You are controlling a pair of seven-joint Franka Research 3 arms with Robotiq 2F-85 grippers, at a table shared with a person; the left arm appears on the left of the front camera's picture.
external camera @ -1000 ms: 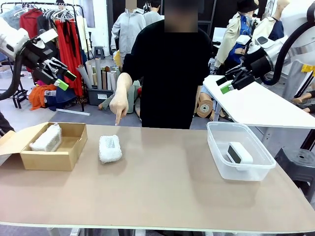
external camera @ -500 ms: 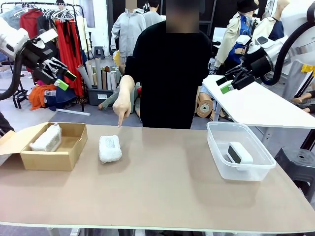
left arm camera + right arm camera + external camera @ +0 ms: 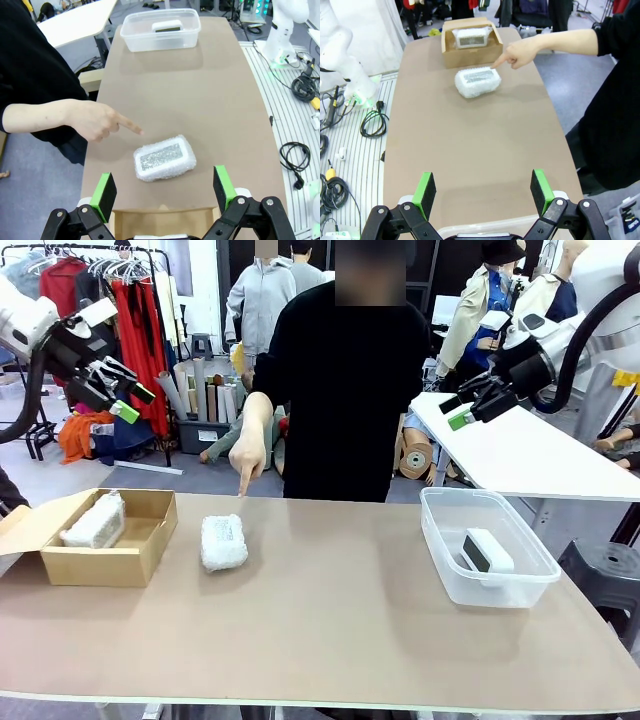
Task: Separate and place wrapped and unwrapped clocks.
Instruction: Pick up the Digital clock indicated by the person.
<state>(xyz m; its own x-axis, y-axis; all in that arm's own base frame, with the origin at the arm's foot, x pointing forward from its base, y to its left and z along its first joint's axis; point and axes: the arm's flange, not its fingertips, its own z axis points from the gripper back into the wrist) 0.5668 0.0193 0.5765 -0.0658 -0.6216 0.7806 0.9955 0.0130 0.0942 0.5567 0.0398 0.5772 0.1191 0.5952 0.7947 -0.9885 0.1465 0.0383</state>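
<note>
Wrapped clock [image 3: 223, 542] lies on table [image 3: 330, 630], left of centre, near box [image 3: 110, 568]. Person's hand [image 3: 245, 455] points index finger down toward it from the far edge, fingertip close but not touching. Second wrapped clock [image 3: 93, 522] sits inside the open cardboard box at the table's left end. Bare clock [image 3: 485, 551], white with dark screen, lies in tub [image 3: 435, 540], clear plastic, at the right end. Left gripper [image 3: 135, 403] and right gripper [image 3: 453, 412] hang high over the table ends, jaws spread wide, holding nothing.
</note>
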